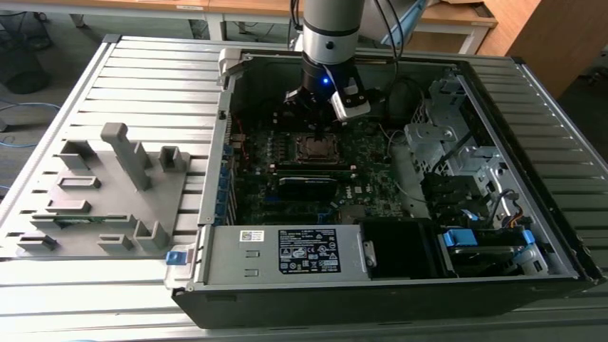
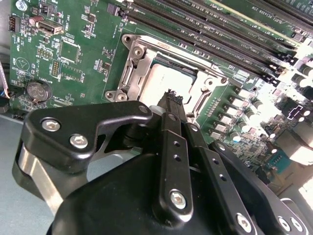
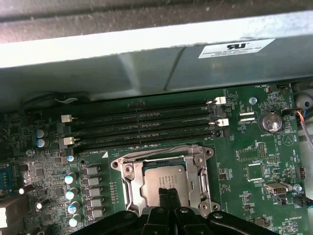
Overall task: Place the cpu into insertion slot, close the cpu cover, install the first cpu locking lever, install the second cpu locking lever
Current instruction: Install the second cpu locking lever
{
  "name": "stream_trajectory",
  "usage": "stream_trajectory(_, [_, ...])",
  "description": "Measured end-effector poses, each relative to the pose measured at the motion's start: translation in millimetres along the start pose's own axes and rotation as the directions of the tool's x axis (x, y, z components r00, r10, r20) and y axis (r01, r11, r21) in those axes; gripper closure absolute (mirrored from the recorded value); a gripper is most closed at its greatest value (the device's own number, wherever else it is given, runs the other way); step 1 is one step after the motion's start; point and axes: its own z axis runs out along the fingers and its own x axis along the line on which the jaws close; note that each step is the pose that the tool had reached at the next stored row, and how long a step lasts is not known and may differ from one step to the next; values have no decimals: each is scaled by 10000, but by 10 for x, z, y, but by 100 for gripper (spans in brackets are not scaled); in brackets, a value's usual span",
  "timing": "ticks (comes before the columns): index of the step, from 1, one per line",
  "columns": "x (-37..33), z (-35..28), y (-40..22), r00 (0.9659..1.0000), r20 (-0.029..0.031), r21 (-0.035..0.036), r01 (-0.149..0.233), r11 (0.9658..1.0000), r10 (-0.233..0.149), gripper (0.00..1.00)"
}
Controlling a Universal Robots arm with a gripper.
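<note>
Grey-brown cpu (image 3: 164,181) seated in insertion slot (image 3: 128,172), cpu cover (image 2: 146,49) seems down. Fingers (image 3: 164,193) pressed together, tip over chip edge. Judgement: keep tip vertical, press gently, avoid memory slots (image 3: 142,127).

So what we've got is a fat light-grey cylindrical arm (image 1: 331,28) with a black band lower down and a little blue light glowing on it. A white boxy camera block (image 1: 348,104) sits clipped at the wrist, with dark cables trailing behind. Up close, the matte black metal gripper (image 2: 172,98) shows curved linkage plates, silver screw heads, and slim ribbed jaws.
</note>
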Motion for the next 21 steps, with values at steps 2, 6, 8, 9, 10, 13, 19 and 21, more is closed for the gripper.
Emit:
stream_trajectory(2, [-1,-22,1,10000,1,0,0,10000,0,89])
stream_trajectory(6, [-1,-25,0,10000,0,1,0,10000,0,89])
stream_trajectory(8, [-1,-26,0,10000,0,1,0,10000,0,89])
stream_trajectory(9, [-1,-26,1,10000,1,-1,0,10000,0,89])
stream_trajectory(10, [-1,-29,1,10000,0,0,0,10000,0,89])
stream_trajectory(13, [-1,-32,1,10000,0,0,0,10000,0,89])
stream_trajectory(19, [-2,-66,1,10000,0,0,0,10000,0,89])
stream_trajectory(21, [-2,-76,1,10000,-2,5,0,10000,0,89])
